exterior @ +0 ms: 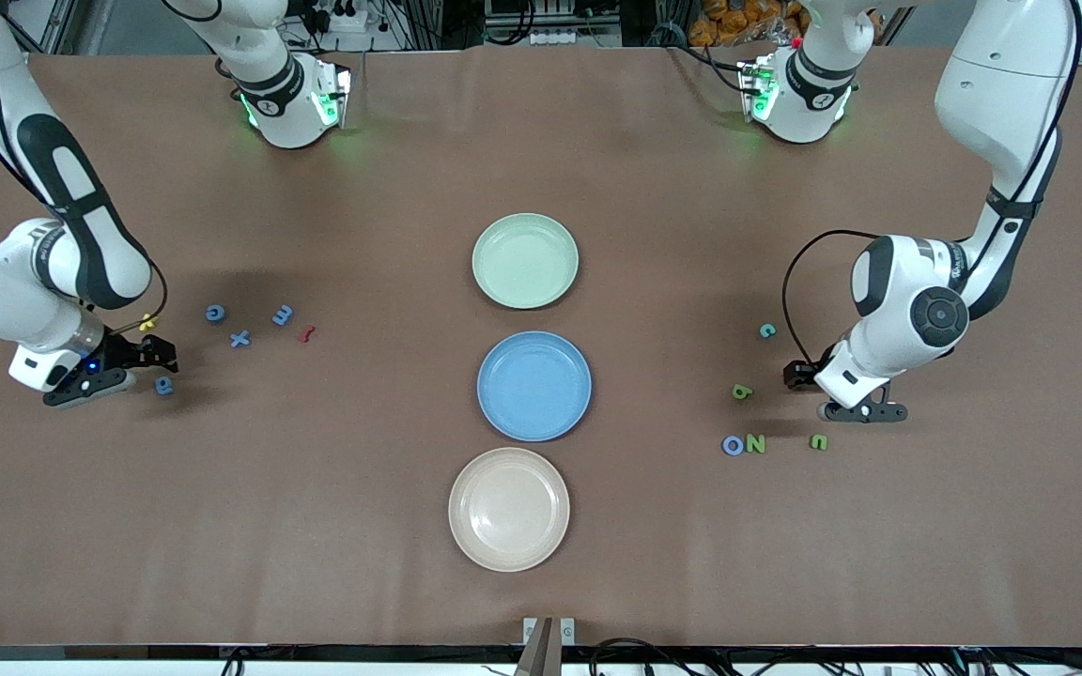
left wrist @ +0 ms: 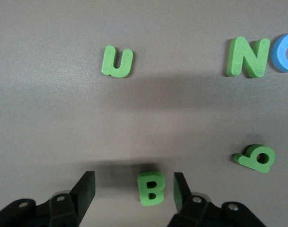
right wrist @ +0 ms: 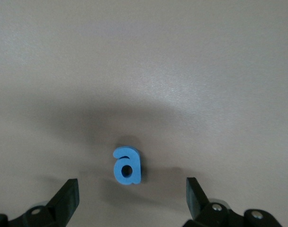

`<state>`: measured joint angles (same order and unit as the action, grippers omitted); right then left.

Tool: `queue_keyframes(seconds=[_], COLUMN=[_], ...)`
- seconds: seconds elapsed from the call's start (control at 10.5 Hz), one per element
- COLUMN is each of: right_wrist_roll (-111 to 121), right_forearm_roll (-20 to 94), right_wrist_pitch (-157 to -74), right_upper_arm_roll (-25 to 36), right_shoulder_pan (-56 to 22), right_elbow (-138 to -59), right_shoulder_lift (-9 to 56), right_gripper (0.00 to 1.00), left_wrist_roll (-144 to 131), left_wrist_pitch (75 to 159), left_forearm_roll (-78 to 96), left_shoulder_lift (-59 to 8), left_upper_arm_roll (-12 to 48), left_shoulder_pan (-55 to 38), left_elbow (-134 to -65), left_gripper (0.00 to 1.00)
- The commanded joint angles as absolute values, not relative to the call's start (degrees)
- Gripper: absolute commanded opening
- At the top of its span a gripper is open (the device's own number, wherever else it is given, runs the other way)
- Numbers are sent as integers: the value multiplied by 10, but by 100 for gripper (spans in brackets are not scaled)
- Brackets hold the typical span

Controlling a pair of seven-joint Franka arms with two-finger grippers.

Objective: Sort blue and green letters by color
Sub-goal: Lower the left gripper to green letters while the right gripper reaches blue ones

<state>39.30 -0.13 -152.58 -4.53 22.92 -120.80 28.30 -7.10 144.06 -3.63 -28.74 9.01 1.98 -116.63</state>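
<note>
Letters lay in two groups near the table's ends. Left gripper [left wrist: 130, 189] sat low at the left arm's end, jaws parted around green B [left wrist: 151, 188], one finger [left wrist: 180, 189] close beside it, not clamped. Green U [left wrist: 117, 62], N [left wrist: 247, 56], blue O [left wrist: 287, 52] lay nearby. Right gripper [right wrist: 132, 194] stood wide open over blue a [right wrist: 127, 165] at the right arm's end.

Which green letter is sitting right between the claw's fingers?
The green B. It lies between the left claw's two open fingers, while the green U, N and the little b-shaped one lie out on the table past them.
</note>
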Motion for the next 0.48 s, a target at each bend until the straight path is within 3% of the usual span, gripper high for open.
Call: queue_keyframes(seconds=[0.0, 0.19, 0.38], right_wrist_roll=[393, 393, 393], right_forearm_roll=[-8, -9, -25], right_wrist_pitch=[-1537, -1540, -1545], right_upper_arm_roll=[-34, -16, -8], right_shoulder_pan=[217, 200, 187], right_elbow=[-1204, -1205, -1202], right_shoulder_lift=[297, 304, 308], right_gripper=[100, 100, 55], left_wrist_roll=[-84, -83, -83], left_wrist_pitch=[1471, 1471, 1475], left_forearm_roll=[-51, -52, -53], left_shoulder_lift=[-287, -291, -295], left_upper_arm_roll=[91, 91, 91], left_shoulder_pan=[12, 11, 11], left_elbow=[-1188, -1189, -1189], left_gripper=[72, 64, 60])
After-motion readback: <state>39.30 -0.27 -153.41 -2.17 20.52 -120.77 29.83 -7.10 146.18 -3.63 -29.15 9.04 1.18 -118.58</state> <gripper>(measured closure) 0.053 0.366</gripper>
